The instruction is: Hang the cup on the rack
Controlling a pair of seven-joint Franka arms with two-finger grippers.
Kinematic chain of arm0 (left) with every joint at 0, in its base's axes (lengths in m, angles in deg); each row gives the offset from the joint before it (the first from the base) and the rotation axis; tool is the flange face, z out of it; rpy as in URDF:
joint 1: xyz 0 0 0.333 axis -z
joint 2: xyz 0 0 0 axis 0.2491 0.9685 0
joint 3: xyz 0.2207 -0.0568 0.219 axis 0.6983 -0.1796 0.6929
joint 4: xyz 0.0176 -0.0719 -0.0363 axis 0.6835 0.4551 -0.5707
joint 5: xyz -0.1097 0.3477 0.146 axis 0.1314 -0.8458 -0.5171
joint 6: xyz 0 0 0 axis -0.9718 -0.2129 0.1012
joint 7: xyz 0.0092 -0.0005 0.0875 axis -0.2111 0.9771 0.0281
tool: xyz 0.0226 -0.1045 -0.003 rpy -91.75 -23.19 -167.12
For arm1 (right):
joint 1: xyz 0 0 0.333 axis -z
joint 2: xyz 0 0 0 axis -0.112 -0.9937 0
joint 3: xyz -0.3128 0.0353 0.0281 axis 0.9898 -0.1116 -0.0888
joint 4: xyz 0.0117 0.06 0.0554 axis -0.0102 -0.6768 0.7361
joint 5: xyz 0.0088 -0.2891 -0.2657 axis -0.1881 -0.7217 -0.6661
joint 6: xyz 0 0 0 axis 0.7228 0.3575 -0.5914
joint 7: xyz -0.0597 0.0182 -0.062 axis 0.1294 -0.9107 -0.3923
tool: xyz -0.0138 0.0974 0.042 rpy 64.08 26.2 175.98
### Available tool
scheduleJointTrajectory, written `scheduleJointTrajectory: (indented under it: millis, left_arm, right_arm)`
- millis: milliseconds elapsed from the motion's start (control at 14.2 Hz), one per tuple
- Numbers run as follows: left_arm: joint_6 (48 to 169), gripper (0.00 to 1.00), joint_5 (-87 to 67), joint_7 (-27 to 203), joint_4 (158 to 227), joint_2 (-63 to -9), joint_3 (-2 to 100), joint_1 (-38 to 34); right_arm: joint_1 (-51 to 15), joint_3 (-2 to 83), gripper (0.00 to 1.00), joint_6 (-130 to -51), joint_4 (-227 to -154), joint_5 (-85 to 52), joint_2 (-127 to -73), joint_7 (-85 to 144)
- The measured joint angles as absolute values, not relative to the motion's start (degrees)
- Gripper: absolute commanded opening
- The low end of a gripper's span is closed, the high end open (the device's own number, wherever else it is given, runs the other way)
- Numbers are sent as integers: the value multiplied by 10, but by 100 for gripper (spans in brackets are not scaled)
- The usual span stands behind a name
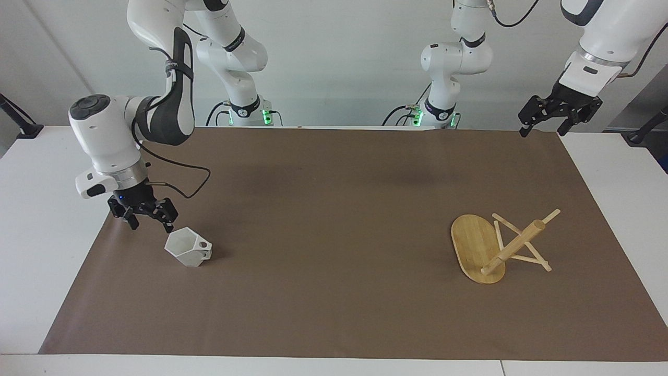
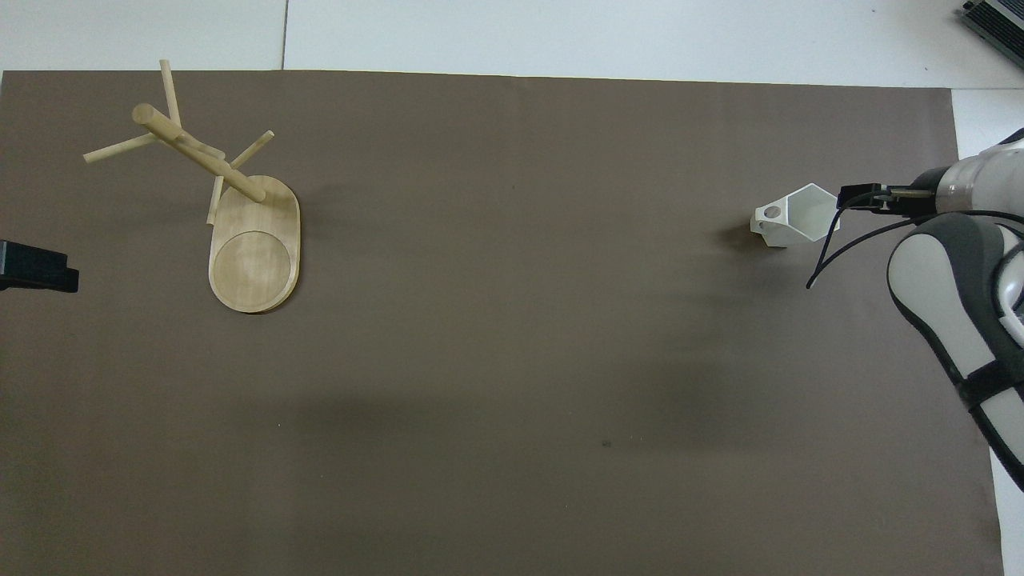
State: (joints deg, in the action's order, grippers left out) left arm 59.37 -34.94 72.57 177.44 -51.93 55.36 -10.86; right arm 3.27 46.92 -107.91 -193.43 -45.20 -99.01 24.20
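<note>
The white faceted cup (image 1: 187, 248) stands upright on the brown mat near the right arm's end of the table, its handle toward the left arm's end. It also shows in the overhead view (image 2: 800, 216). My right gripper (image 1: 149, 224) is open and low, close beside the cup's rim on the side away from the handle; in the overhead view (image 2: 860, 198) its tip overlaps the rim. The bamboo rack (image 1: 477, 245) stands upright near the left arm's end, its post (image 2: 196, 152) and pegs bare. My left gripper (image 1: 543, 128) waits open, raised over the mat's edge.
The brown mat (image 1: 334, 209) covers most of the white table (image 1: 42, 235). The left gripper's tip (image 2: 36, 266) shows at the overhead view's edge. A black cable (image 1: 177, 167) hangs from the right wrist.
</note>
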Motion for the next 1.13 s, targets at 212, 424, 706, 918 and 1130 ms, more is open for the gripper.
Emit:
scheduleJointTrajectory:
  millis: [212, 424, 706, 918, 1130]
  left_arm:
    - [594, 100, -349, 726, 1774, -519, 554, -109]
    - [594, 100, -349, 726, 1774, -519, 554, -109]
    - [594, 100, -349, 726, 1774, -519, 554, -109]
    - [594, 100, -349, 726, 1774, -519, 554, -109]
    - [594, 100, -349, 726, 1774, -519, 554, -109]
  right_arm:
    - [33, 468, 100, -1084, -1934, -452, -1001, 243]
    - [32, 466, 100, -1085, -1934, -452, -1006, 245]
    - [32, 466, 100, -1103, -1934, -452, -1022, 284]
    - [32, 466, 100, -1115, -1934, -452, -1031, 290]
    - [32, 466, 100, -1118, -1934, -452, -1034, 290]
